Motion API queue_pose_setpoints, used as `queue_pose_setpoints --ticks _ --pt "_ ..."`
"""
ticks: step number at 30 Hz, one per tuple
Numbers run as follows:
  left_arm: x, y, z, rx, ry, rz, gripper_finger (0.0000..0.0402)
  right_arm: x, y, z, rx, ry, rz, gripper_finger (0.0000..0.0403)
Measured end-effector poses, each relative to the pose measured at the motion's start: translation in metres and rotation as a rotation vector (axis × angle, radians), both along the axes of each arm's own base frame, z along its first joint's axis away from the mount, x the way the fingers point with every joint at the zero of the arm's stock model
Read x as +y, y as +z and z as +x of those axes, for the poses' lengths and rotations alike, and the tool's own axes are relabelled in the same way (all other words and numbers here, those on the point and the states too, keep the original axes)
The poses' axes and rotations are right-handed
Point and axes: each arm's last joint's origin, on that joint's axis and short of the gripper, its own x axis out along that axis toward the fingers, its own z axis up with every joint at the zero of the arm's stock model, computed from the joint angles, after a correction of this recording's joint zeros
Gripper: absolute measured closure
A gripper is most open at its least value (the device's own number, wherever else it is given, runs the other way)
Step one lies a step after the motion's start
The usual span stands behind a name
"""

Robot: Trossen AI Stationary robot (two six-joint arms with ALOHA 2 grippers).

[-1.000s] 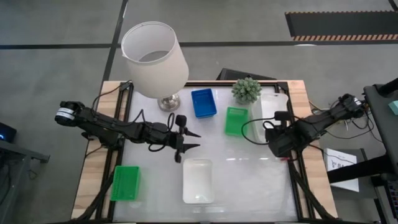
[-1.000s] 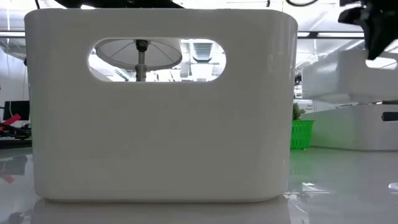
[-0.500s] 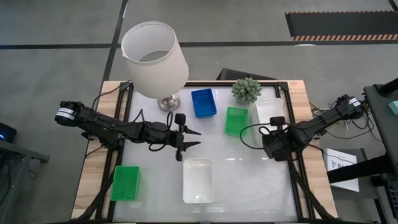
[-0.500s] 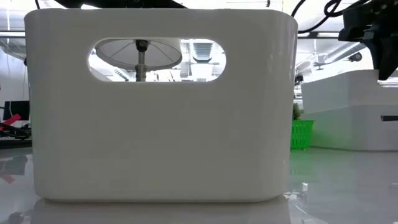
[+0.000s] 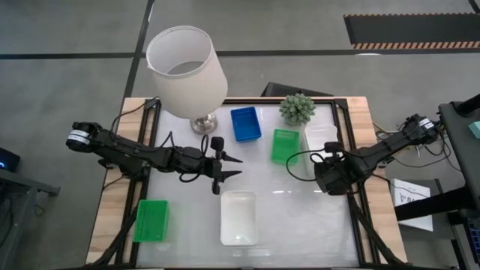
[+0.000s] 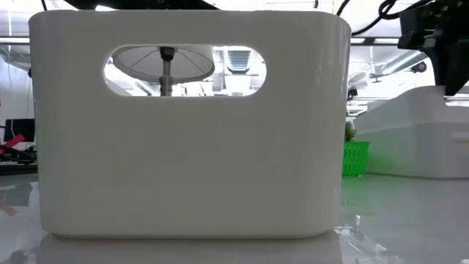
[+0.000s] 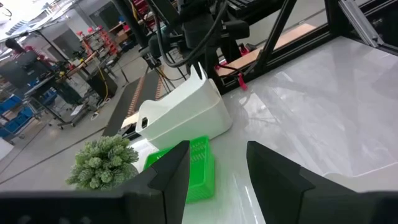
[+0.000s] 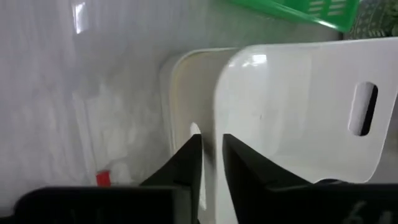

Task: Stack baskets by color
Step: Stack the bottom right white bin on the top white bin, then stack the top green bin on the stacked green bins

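Note:
Two white baskets sit at the table's right edge. The upper one lies tilted in the lower one, with my right gripper on its near end wall. A third white basket rests flat near the front edge and fills the low view. Green baskets lie at the front left and centre right, and a blue one lies farther back. My left gripper hovers open over the table's middle, holding nothing. My right gripper has the upper white basket's near end wall between its two fingers, one finger inside the basket and one outside. The fingers come from above, pointing steeply down. The basket lies tilted in the white basket beneath it.
A lamp with a white shade stands at the far left, and a small potted plant at the far edge beside the white baskets. The glossy tabletop is bare between the near white basket and the right frame rail.
My right gripper has come down and a little toward the table's near left, bringing the white basket with it. The basket hung clear above the table's right edge. It now lies tilted in the white basket below.

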Motion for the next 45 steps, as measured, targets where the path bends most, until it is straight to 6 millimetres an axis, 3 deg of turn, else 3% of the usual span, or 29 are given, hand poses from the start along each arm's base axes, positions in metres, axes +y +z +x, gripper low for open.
queue_pose_setpoints --ticks 8,16,27,36,45 --pt "0.0 0.0 0.0 0.001 0.002 -0.008 0.0258 0.003 0.023 0.006 -0.09 -0.059 0.051 0.0298" --pt "0.0 -0.001 0.0 0.001 0.006 -0.035 0.0258 0.005 0.048 0.017 -0.285 -0.058 0.014 0.0323" --pt "0.0 -0.003 -0.001 0.011 0.018 -0.1 0.0258 0.014 0.025 0.043 -0.541 0.085 -0.025 0.0391" --pt "-0.001 -0.003 -0.001 0.01 0.03 -0.176 0.0258 0.02 0.017 0.06 -0.722 0.164 -0.061 0.0394" --pt "-0.001 -0.012 -0.003 0.092 0.062 -0.268 0.0258 0.021 0.004 0.064 -0.786 0.181 -0.117 0.0394"
